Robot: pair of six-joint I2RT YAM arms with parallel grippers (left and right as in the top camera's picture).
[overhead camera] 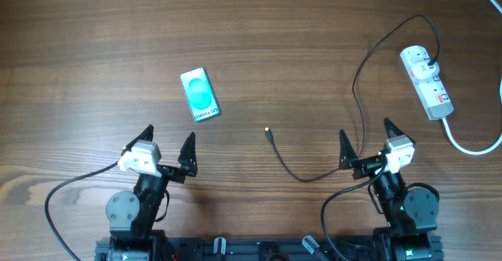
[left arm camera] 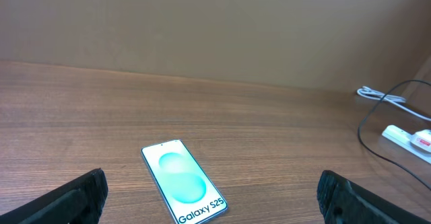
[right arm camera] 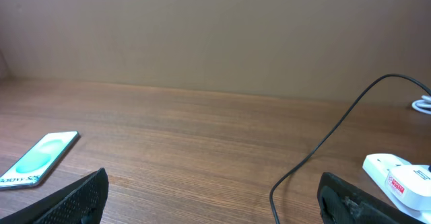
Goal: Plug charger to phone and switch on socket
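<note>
Both arms are raised at the near edge. The left gripper (overhead camera: 169,131) and right gripper (overhead camera: 365,128) are spread wide, released, holding and touching nothing. This looks like a ready stance with no step begun.

The phone (overhead camera: 199,95) lies flat and screen up on the desk (overhead camera: 94,41), at about 1 o'clock from the left gripper, probably placed for that arm to steady. The charger ends in a connector (overhead camera: 267,132) lying loose at 9 o'clock from the right gripper, between the arms and apart from the phone. Its cable loops past that gripper to the socket (overhead camera: 427,82) at 2 o'clock, where it appears plugged in.
</note>
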